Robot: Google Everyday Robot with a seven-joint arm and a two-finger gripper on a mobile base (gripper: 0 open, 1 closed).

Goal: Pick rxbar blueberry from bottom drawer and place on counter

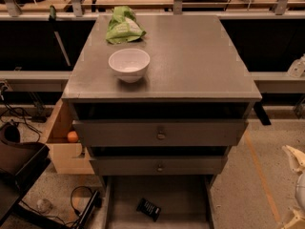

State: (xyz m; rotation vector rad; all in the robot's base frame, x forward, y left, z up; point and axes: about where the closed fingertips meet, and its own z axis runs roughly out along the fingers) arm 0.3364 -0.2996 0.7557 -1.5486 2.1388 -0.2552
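The rxbar blueberry (pixel 148 209), a small dark wrapper with white lettering, lies flat on the grey floor of the open bottom drawer (pixel 181 197), left of its middle. The counter (pixel 190 56) is the wide grey top of the cabinet. My gripper (pixel 294 190) shows only as pale parts at the right edge of the camera view. It is low beside the cabinet, well to the right of the bar and apart from it. It holds nothing that I can see.
A white bowl (pixel 129 65) and a green snack bag (pixel 123 26) sit on the counter's left half. Two knobbed drawers (pixel 161 134) stand slightly open above the bottom one. A wooden box (pixel 64 147) with an orange ball (pixel 72 136) and cables (pixel 81 199) lie to the left.
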